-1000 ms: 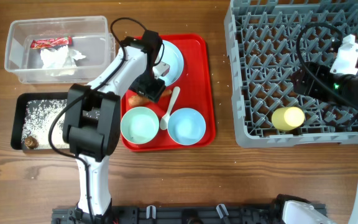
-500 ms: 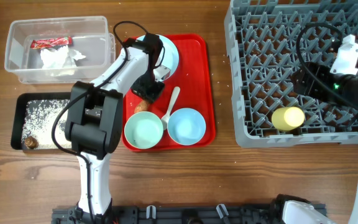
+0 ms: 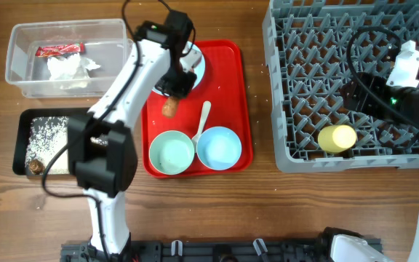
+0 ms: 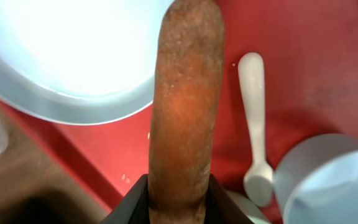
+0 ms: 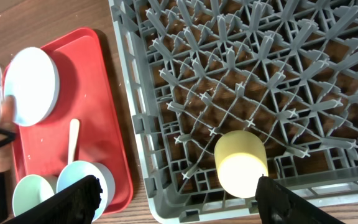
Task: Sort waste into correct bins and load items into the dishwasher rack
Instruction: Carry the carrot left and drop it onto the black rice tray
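My left gripper (image 3: 173,86) is shut on the orange carrot (image 3: 169,108) and holds it above the red serving tray (image 3: 231,87), near the pale blue plate (image 3: 197,64). In the left wrist view the carrot (image 4: 185,106) sticks out from between the jaws (image 4: 179,202), over the plate (image 4: 73,56) and beside the white spoon (image 4: 253,124). Two bowls (image 3: 172,154) (image 3: 218,147) stand at the tray's front. My right gripper (image 5: 179,205) is open and empty above the grey dishwasher rack (image 3: 289,109), near the yellow cup (image 5: 241,163) lying in its front row.
The clear tub (image 3: 20,80) at the back left holds the red wrapper (image 3: 59,50) and white tissue (image 3: 68,69). The black tray (image 3: 20,142) in front of it holds rice (image 3: 49,135) and a brown lump (image 3: 35,167). Bare wood lies between the serving tray and the rack.
My left gripper has closed on the carrot, lifted it off the serving tray and moved back toward the plate. The right arm has not moved.
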Controlling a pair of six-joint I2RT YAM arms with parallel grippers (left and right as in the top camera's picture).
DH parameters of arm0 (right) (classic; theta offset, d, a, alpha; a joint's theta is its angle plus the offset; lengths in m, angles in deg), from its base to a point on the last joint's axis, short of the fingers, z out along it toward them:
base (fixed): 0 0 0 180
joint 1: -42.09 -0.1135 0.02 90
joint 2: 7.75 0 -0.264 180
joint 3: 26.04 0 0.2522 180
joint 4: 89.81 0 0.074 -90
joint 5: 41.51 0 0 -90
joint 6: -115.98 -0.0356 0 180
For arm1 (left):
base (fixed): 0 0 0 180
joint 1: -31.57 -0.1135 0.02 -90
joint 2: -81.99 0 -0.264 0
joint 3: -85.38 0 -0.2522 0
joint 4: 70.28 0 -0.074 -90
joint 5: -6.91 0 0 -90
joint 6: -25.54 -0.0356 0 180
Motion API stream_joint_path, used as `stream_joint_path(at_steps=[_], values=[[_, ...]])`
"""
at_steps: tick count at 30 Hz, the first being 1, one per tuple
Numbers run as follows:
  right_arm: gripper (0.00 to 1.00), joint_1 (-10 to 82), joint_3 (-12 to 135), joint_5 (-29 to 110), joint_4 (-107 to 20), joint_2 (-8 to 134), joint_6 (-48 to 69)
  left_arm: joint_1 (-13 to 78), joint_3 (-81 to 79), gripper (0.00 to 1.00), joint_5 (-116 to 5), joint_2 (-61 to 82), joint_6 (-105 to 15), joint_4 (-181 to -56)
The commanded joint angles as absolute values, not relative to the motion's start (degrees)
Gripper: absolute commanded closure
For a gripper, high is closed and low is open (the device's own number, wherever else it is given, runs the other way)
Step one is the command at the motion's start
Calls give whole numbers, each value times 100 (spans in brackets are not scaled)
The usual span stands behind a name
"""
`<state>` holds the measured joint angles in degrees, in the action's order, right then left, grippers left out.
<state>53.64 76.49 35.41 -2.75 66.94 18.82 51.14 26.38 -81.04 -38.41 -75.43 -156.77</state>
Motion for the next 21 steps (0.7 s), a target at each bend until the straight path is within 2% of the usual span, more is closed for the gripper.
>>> stream_joint_path(at_steps=[1, 6, 10, 14, 21], values=[[17, 5351, 7684, 3511, -291, 6731, 2000, 4708, 2781, 79, -8142, -3106, -6789, -15916], [17, 5351, 7684, 3513, -293, 6753, 2000, 3960, 2781, 79, -8144, -2663, -6155, -16558], [17, 5351, 7684, 3515, -297, 6784, 2000, 3119, 2778, 84, -8142, -2632, -5903, -16897], [17, 5351, 7684, 3685, -286, 6793, 1998, 1962, 2774, 83, -8137, -2632, -5593, -16919], [17, 5351, 7684, 3683, -348, 6793, 1992, 677, 2280, 84, -8253, -2639, -5031, -16390]])
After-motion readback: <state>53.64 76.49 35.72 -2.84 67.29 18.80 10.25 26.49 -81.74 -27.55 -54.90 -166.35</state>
